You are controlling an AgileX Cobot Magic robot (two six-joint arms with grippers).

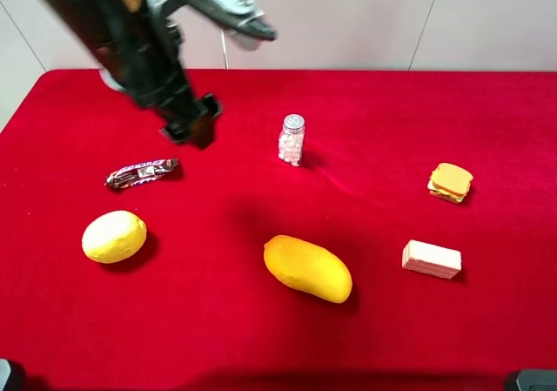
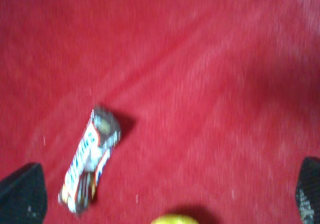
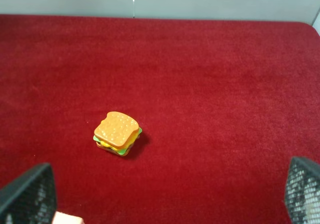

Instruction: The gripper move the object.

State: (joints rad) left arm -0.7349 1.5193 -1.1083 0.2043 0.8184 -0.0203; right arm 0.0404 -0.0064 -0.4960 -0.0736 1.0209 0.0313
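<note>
The object, a small clear bottle (image 1: 291, 140) of white-pink pellets with a silver cap, stands upright on the red cloth near the middle back. My left gripper (image 1: 191, 126) hangs above the cloth, to the left of the bottle and apart from it. In the left wrist view this gripper (image 2: 165, 193) is open and empty, with its fingertips (image 2: 22, 194) at the picture's two sides; the bottle does not show there. My right gripper (image 3: 165, 191) is open and empty, and it is out of the exterior view. The bottle is out of the right wrist view too.
A dark candy-bar wrapper (image 1: 141, 172) (image 2: 90, 161) lies just below the left gripper. A lemon (image 1: 114, 236) (image 2: 175, 219) sits front left and a mango (image 1: 307, 268) front centre. A toy sandwich (image 1: 450, 182) (image 3: 117, 133) and a pink wafer (image 1: 431, 259) lie at the right.
</note>
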